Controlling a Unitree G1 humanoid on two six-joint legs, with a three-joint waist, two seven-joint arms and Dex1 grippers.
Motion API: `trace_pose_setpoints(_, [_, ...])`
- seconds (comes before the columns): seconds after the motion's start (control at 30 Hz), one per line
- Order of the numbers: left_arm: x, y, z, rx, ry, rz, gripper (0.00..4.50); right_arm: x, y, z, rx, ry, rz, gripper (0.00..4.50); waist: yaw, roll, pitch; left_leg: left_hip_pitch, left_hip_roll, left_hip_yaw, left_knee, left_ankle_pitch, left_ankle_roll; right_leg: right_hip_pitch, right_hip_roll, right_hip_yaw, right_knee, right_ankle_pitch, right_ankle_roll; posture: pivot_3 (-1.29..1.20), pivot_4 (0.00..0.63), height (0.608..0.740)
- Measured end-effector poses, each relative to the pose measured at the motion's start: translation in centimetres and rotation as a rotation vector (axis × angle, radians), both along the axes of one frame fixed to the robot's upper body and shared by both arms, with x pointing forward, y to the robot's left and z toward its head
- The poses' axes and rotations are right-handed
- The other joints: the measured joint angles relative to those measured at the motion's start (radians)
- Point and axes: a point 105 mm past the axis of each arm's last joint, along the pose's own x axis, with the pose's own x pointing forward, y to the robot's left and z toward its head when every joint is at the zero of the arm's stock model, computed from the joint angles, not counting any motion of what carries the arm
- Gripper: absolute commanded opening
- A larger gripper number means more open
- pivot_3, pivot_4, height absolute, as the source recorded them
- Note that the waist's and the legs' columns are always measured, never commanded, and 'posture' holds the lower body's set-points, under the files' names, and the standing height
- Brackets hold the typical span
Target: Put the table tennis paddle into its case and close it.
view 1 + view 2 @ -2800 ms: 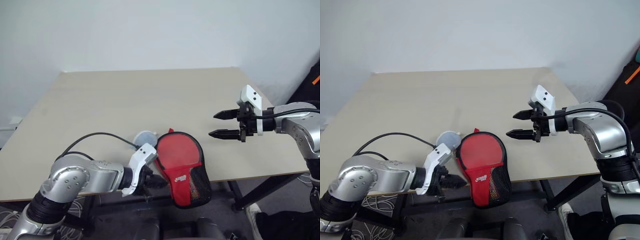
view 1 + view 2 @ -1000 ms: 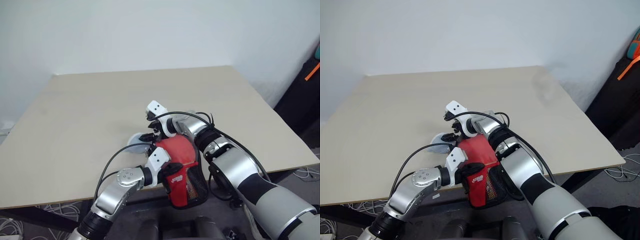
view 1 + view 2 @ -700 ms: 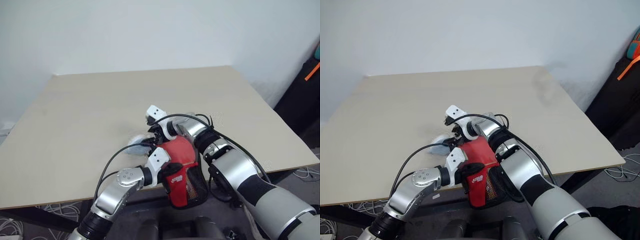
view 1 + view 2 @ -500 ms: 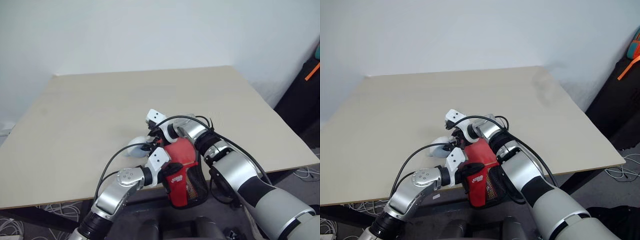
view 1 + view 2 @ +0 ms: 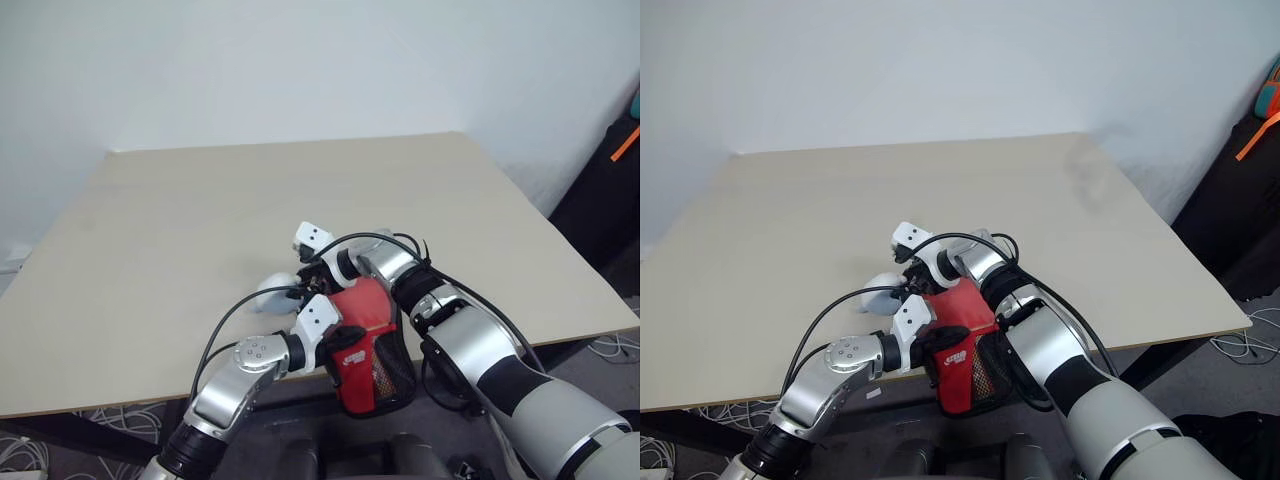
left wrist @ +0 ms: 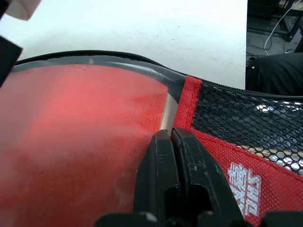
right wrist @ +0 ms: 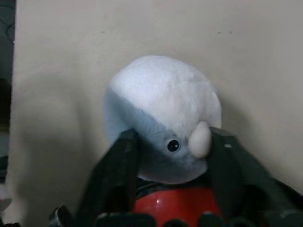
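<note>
Now the case (image 5: 372, 345) lies at the near edge of the beige surface (image 5: 180, 210), and its lower part with the black mesh hangs over that edge. Through its clear side, the red face of the table tennis paddle (image 6: 71, 142) is visible, so the paddle is inside the case. A red patch with a white logo (image 6: 246, 182) sits on the mesh part, and the line of the zipper (image 6: 137, 71) runs along the upper border of the case.

The left hand (image 6: 173, 142) is clenched, with its two black fingers pressed together. They rest on the clear side of the case, near the red strip; whether they pinch the fabric I cannot tell.

The right hand (image 7: 173, 142) reaches across to the top end of the case. Its fingers stand on both sides of a small soft toy (image 7: 163, 113), white and grey with one black eye, which sits on the surface just beside the top of the case. The fingers are still closing near this toy's lower part.
</note>
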Motion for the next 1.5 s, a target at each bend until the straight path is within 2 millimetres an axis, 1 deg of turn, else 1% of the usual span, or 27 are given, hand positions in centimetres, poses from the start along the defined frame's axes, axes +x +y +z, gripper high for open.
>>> trace_pose_setpoints(0.07, [0.0, 0.0, 0.0, 0.001, 0.005, 0.001, 0.0, -0.2, -0.2, 0.0, 0.008, 0.009, 0.018, 0.41, 0.0, 0.0, 0.0, 0.0, 0.0, 0.0, 0.0, 0.0, 0.0, 0.0, 0.0, 0.0, 0.0, 0.0, 0.0, 0.0, 0.0, 0.74])
trace_pose_setpoints(0.1, [0.0, 0.0, -0.1, 0.001, 0.007, 0.001, 0.0, -0.4, -0.2, 0.0, 0.013, 0.014, 0.028, 0.26, 0.0, 0.0, 0.0, 0.0, 0.0, 0.0, 0.0, 0.0, 0.0, 0.0, 0.0, 0.0, 0.0, 0.0, 0.0, 0.0, 0.0, 0.74])
trace_pose_setpoints(0.23, [0.0, 0.0, -0.1, 0.0, 0.011, 0.001, 0.0, -0.7, -0.3, 0.1, 0.016, 0.033, 0.046, 0.26, 0.0, 0.001, -0.001, 0.0, 0.0, 0.0, 0.0, 0.0, 0.0, 0.0, 0.0, 0.0, 0.0, 0.0, 0.0, 0.0, 0.0, 0.74])
trace_pose_setpoints(0.3, [0.0, 0.0, -0.1, -0.002, 0.014, 0.003, 0.0, -0.5, -0.2, 0.1, 0.023, 0.035, 0.016, 0.26, 0.0, 0.001, -0.001, 0.0, 0.0, 0.0, 0.0, 0.0, 0.0, 0.0, 0.0, 0.0, 0.0, 0.0, 0.0, 0.0, 0.0, 0.74])
trace_pose_setpoints(0.43, [0.0, 0.1, -0.1, -0.002, 0.019, 0.004, 0.0, 1.4, 0.1, 0.5, 0.079, 0.016, -0.178, 0.26, 0.0, 0.001, -0.001, 0.0, 0.0, 0.0, 0.0, 0.0, -0.001, 0.0, 0.0, 0.0, 0.001, 0.0, 0.0, 0.0, 0.0, 0.74])
trace_pose_setpoints(0.5, [0.0, 0.1, -0.1, -0.002, 0.021, 0.004, 0.0, 2.3, -0.2, 0.7, 0.087, 0.004, -0.253, 0.26, 0.0, 0.001, -0.001, 0.0, 0.0, 0.0, 0.0, 0.0, -0.001, 0.0, 0.0, 0.0, 0.0, 0.0, 0.0, 0.0, 0.0, 0.74])
trace_pose_setpoints(0.63, [0.1, 0.1, 0.0, -0.001, 0.022, 0.005, 0.0, 3.8, -1.0, 0.4, 0.077, -0.016, -0.399, 0.26, 0.0, 0.001, -0.001, 0.0, 0.0, 0.0, 0.0, 0.0, -0.001, 0.0, 0.0, 0.0, 0.001, 0.0, 0.0, 0.0, 0.0, 0.74])
trace_pose_setpoints(0.77, [0.1, 0.2, 0.0, 0.0, 0.023, 0.004, 0.0, 4.6, -1.6, -0.3, 0.059, -0.043, -0.496, 0.26, 0.0, 0.001, -0.001, 0.0, 0.0, 0.0, 0.0, 0.001, -0.001, 0.0, 0.0, 0.0, 0.001, 0.0, 0.0, 0.0, 0.0, 0.74])
trace_pose_setpoints(0.87, [0.1, 0.2, 0.0, 0.001, 0.026, 0.004, 0.0, 4.8, -1.6, -0.5, 0.048, -0.074, -0.527, 0.26, 0.0, 0.001, -0.001, 0.001, 0.0, 0.0, 0.0, 0.001, -0.001, 0.0, 0.0, 0.0, 0.001, 0.0, 0.0, 0.0, 0.0, 0.74])
trace_pose_setpoints(1.03, [0.1, 0.2, 0.0, 0.003, 0.028, 0.004, 0.0, 4.9, -1.5, -0.5, 0.042, -0.098, -0.529, 0.26, 0.0, 0.001, -0.001, 0.001, 0.0, -0.001, 0.0, 0.001, -0.001, 0.001, 0.0, 0.0, 0.001, 0.0, 0.0, 0.0, 0.0, 0.74])
trace_pose_setpoints(1.2, [0.2, 0.2, 0.0, 0.005, 0.031, 0.003, 0.0, 4.7, -1.3, -0.5, 0.051, -0.079, -0.505, 0.26, 0.0, 0.001, -0.001, 0.001, 0.0, -0.001, 0.0, 0.001, -0.001, 0.001, 0.0, 0.0, 0.001, 0.0, 0.0, 0.0, 0.0, 0.74])
trace_pose_setpoints(1.27, [0.2, 0.3, 0.0, 0.006, 0.032, 0.003, 0.0, 4.3, -1.1, -0.2, 0.06, -0.052, -0.463, 0.26, 0.0, 0.001, -0.001, 0.001, 0.0, -0.001, 0.0, 0.001, -0.001, 0.001, 0.001, 0.0, 0.001, 0.0, 0.0, 0.0, 0.0, 0.74])
trace_pose_setpoints(1.43, [0.4, 0.2, 0.0, 0.009, 0.033, 0.001, 0.0, 2.5, 0.2, 0.7, 0.087, 0.01, -0.282, 0.26, -0.001, 0.001, -0.001, 0.001, 0.0, -0.001, 0.0, 0.001, -0.001, 0.001, 0.001, 0.0, 0.001, 0.0, 0.0, 0.0, 0.0, 0.74])
trace_pose_setpoints(1.5, [0.4, 0.2, 0.0, 0.009, 0.036, 0.001, 0.0, 2.0, 0.6, 1.1, 0.097, 0.021, -0.237, 0.26, 0.0, 0.001, -0.001, 0.001, 0.0, -0.001, 0.0, 0.001, -0.001, 0.001, 0.001, 0.0, 0.001, 0.0, 0.0, 0.0, 0.0, 0.74])
